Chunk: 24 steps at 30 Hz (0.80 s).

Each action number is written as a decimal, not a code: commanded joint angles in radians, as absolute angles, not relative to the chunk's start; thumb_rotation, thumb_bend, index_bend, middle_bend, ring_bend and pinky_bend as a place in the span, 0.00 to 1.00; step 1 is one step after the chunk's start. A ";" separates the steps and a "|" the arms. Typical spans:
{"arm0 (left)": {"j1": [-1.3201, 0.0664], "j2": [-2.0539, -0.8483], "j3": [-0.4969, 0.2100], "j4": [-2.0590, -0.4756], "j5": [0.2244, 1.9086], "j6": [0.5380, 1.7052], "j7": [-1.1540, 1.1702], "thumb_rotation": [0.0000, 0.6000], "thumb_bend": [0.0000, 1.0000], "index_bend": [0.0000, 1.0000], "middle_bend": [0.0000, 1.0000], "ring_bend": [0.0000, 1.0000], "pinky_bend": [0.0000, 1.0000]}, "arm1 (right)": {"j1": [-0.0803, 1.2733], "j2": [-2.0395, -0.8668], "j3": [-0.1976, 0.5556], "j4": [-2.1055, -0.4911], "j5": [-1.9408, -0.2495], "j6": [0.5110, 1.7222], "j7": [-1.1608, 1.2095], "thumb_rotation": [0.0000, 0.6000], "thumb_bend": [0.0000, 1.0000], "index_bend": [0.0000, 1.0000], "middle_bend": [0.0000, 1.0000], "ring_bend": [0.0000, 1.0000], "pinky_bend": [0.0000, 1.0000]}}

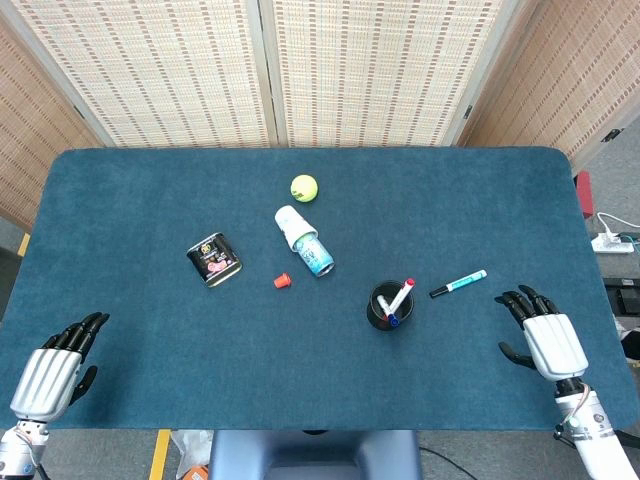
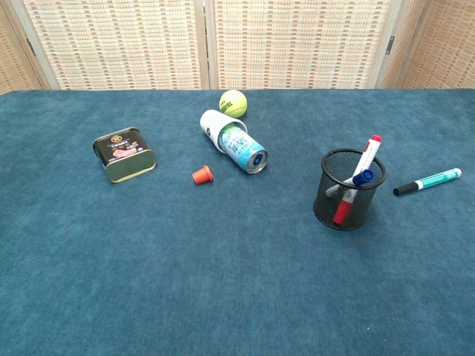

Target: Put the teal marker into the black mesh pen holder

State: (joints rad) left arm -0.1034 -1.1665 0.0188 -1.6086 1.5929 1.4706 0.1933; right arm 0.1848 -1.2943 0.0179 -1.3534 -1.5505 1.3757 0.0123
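Observation:
The teal marker (image 1: 459, 284) (image 2: 428, 182) with a black cap lies flat on the blue cloth, just right of the black mesh pen holder (image 1: 389, 306) (image 2: 346, 190). The holder stands upright and contains a red marker and a blue marker. My right hand (image 1: 540, 334) hovers over the table at the near right, fingers spread and empty, a short way right of the teal marker. My left hand (image 1: 55, 366) hovers at the near left corner, fingers apart, holding nothing. Neither hand appears in the chest view.
A tin (image 1: 213, 259) (image 2: 124, 154) lies at the left. A small orange cap (image 1: 282, 281) (image 2: 202, 175), a can lying in a white cup (image 1: 304, 240) (image 2: 232, 143) and a yellow tennis ball (image 1: 304, 187) (image 2: 233, 103) sit mid-table. A power strip (image 1: 612, 243) lies beyond the right edge.

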 commanded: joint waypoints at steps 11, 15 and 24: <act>-0.102 -1.166 0.020 -1.613 1.597 1.474 0.196 1.00 0.33 0.12 0.12 0.20 0.39 | 0.191 -1.321 0.033 -1.309 -1.541 1.379 0.003 1.00 0.14 0.33 0.20 0.12 0.27; -0.104 -1.165 0.022 -1.613 1.596 1.470 0.199 1.00 0.33 0.12 0.12 0.20 0.39 | 0.230 -1.365 0.045 -1.220 -1.560 1.357 -0.014 1.00 0.14 0.36 0.21 0.16 0.29; -0.101 -1.166 0.022 -1.618 1.600 1.476 0.207 1.00 0.33 0.13 0.12 0.20 0.39 | 0.360 -1.514 0.070 -0.935 -1.593 1.266 0.017 1.00 0.14 0.40 0.26 0.20 0.32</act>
